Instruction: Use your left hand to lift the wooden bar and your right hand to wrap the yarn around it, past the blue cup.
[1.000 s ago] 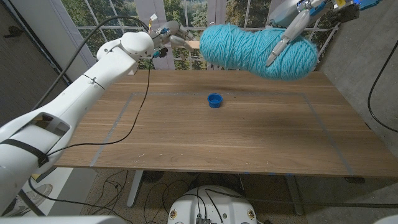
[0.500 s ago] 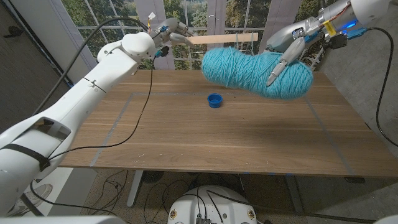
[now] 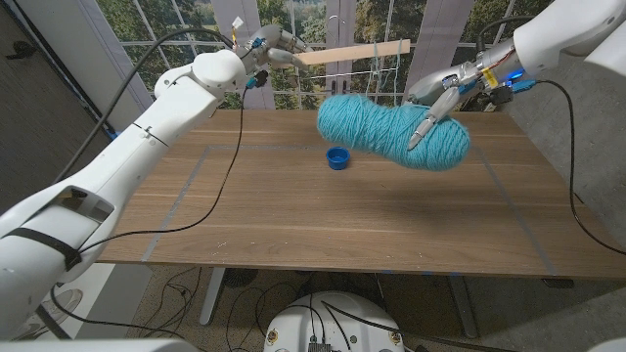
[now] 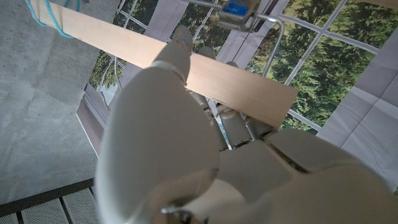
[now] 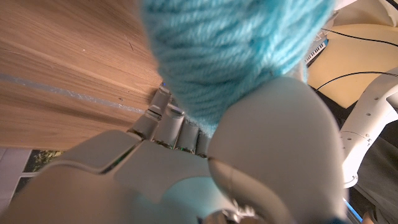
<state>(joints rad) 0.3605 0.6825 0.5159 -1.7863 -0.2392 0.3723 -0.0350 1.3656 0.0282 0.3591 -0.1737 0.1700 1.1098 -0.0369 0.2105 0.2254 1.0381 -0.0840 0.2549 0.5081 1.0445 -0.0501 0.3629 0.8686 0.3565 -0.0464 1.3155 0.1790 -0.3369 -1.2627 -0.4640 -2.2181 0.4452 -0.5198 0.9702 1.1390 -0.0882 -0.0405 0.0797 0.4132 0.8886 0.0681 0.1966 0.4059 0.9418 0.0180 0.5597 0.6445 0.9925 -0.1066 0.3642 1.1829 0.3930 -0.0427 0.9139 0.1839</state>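
Note:
My left hand [image 3: 271, 47] grips one end of the pale wooden bar [image 3: 354, 52] and holds it high above the table's far edge; the left wrist view shows the bar [image 4: 155, 59] crossing above that hand [image 4: 168, 143], with a turn of yarn strand [image 4: 45, 15] near its far end. A thin strand [image 3: 375, 70] hangs from the bar down to the big teal yarn skein [image 3: 391, 129]. My right hand [image 3: 440, 98] holds the skein in the air over the table, right of the small blue cup [image 3: 337, 157]. The right wrist view shows the yarn [image 5: 230, 56] against my right hand [image 5: 205, 162].
The wooden table [image 3: 293, 215] carries grey tape lines [image 3: 186, 196] that mark a rectangle around the cup. A curtain printed with windows hangs behind the table. A black cable [image 3: 220, 186] from the left arm drapes over the table's left part.
My right hand has lowered the yarn skein from bar height down toward the table, slightly leftward. The bar's free end has tilted up and now shows fully above the skein.

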